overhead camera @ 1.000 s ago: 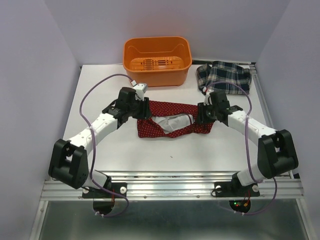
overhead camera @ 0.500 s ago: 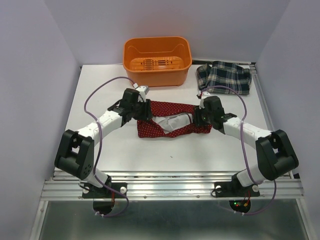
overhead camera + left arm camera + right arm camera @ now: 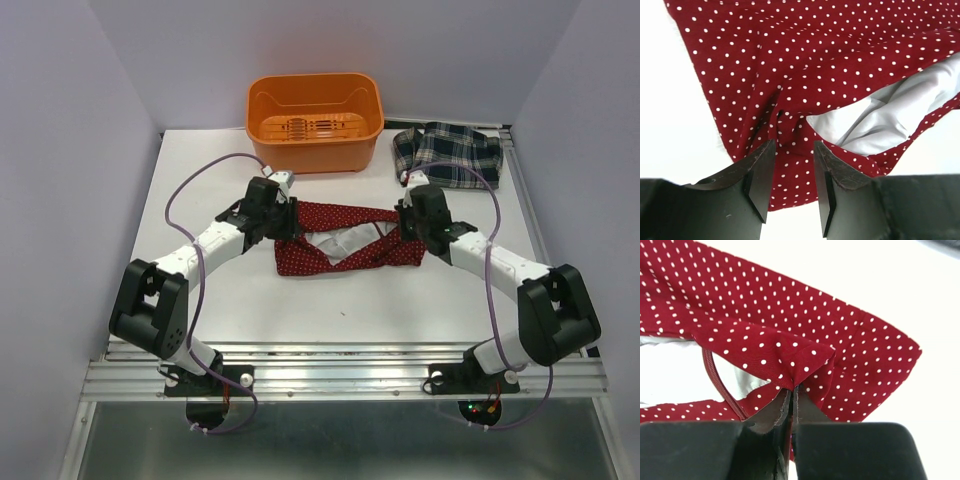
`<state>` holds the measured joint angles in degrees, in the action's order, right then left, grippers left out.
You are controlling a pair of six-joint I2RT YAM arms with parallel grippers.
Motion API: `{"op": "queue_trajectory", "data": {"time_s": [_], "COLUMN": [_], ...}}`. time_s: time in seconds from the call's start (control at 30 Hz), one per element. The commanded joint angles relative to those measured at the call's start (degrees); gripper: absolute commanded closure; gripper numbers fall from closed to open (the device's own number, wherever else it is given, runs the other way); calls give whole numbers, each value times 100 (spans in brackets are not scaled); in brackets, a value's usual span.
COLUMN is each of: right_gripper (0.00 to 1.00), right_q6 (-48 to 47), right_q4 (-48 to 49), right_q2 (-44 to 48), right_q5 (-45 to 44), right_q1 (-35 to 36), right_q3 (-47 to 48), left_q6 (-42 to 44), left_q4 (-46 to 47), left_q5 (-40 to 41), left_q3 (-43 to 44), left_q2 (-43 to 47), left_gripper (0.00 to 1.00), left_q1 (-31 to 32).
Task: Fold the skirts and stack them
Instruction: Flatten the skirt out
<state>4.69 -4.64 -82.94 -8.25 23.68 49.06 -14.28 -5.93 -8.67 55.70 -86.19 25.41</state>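
Red skirt (image 3: 340, 214) looks limp, light; best held at corners; right gripper (image 3: 791, 389) pinches one fold, left gripper (image 3: 793, 146) gapes over cloth.

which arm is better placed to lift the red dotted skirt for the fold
Right. The right gripper is shut on a pinched corner of the red skirt, ready to lift. The left gripper straddles a cloth ridge with its jaws apart, gripping nothing yet.

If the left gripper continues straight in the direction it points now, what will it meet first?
Most likely the red dotted skirt, which lies right ahead of the left gripper and its open fingers; how near it is remains unclear.
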Motion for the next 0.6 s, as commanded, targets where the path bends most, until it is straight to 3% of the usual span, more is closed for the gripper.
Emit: {"op": "queue_trajectory", "data": {"time_s": [0.0,0.17,0.57], "right_gripper": [99,99,99], "right_q6": [-47,85,182], "right_q4": [-80,-317,-441], "right_q2": [295,322,278], "right_q5": [-203,-45,113], "right_q1": [31,31,31], "right_q3": [350,569,789], "left_q6": [-66,-13,-303], "left_q4": [-57,-224,-154], "left_q5": [251,348,-292], "left_q3": [-24,-77,-243], "left_q2": [199,410,411], "left_gripper": [52,49,49], "left_q1": [26,26,166]}}
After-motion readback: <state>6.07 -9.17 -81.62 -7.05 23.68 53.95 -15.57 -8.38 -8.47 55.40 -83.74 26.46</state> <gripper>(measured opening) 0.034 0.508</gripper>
